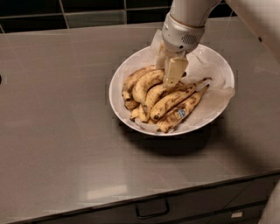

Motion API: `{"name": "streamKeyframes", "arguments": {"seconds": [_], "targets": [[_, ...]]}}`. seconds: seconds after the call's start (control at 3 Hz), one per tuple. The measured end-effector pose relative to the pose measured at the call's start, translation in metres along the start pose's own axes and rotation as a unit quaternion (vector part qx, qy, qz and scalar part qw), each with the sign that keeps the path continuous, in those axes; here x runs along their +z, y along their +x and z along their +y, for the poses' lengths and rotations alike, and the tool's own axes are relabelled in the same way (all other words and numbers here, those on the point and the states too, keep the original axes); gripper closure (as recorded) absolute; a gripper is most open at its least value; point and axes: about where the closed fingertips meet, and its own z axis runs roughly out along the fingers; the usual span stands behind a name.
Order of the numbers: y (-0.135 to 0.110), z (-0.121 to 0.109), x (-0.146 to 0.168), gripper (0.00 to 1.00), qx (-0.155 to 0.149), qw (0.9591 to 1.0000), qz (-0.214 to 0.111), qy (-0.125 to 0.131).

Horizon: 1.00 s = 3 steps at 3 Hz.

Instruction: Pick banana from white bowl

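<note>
The white bowl [218,65] sits on the grey counter, lined with crinkled white paper and holding several speckled bananas. The plump, strongly curved banana [146,84] lies at the left middle of the pile, its upper end reaching under my gripper. My gripper [168,70] hangs from the white arm at the top right and is down among the upper ends of the bananas, touching the pile at the curved banana's end. A slimmer banana with a blue sticker [180,113] lies at the front of the bowl.
The grey counter [57,122] stretches left and front of the bowl. A dark tiled wall [87,6] runs along the back. A drawer with a handle [152,210] is below the front edge. The white arm [258,17] crosses the top right corner.
</note>
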Motion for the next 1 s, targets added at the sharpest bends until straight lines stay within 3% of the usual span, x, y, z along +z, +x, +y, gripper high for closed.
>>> {"name": "streamKeyframes", "arguments": {"seconds": [1.0], "targets": [[-0.0004,-0.0019,0.0026,0.51,0.000,1.0000,0.002,0.000]]}}
